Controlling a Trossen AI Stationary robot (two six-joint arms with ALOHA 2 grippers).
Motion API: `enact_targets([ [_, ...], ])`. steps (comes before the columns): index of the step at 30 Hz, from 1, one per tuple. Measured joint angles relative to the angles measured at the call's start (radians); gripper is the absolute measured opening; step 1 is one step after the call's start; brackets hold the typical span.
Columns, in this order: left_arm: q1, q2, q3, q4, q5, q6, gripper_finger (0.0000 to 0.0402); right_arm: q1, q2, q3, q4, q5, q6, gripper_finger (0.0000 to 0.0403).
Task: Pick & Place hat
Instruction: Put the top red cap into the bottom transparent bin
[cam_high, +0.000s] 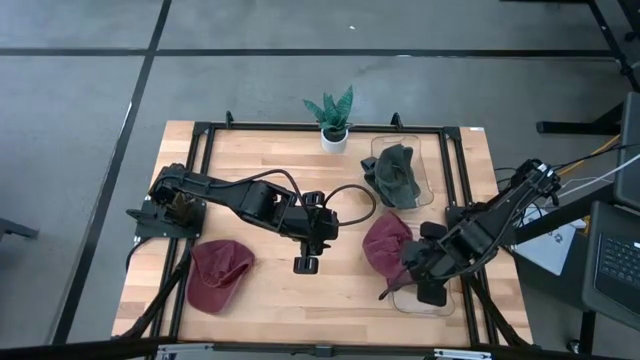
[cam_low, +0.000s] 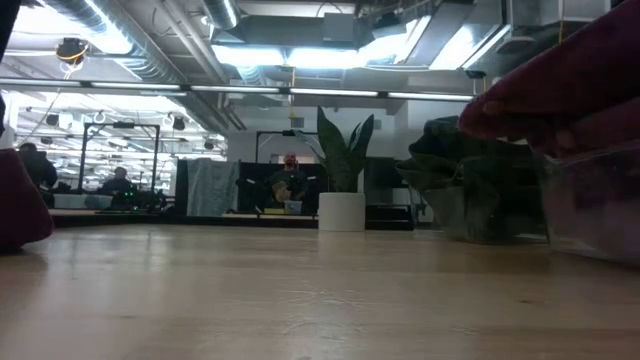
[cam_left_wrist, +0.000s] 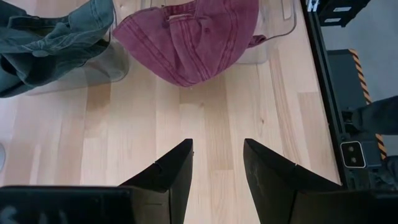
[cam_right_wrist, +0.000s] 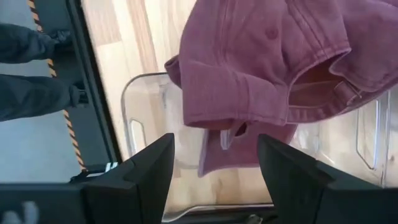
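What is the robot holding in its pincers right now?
Nothing. The left pincer is open over bare wood, and the right pincer is open above the red hat that lies over the clear bin.

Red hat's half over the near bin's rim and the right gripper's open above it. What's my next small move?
Probably nudge the red hat fully into the clear bin: it overhangs the rim toward the table centre. The right gripper hovers open over the bin, empty; left gripper waits open mid-table.

Potted plant (cam_high: 333, 118) in white pot, upright at far edge of wooden counter (cam_high: 270, 160); laptop (cam_high: 620, 260) beside counter's right side; people seated in room beyond.
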Motion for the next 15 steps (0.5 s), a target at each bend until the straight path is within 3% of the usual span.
enact_targets([
  [15, 0.000, 0.000, 0.000, 0.000, 0.000, 0.000, 0.0139, 0.026, 0.003, -0.202, 0.140, 0.050, 0.027, 0.0229],
])
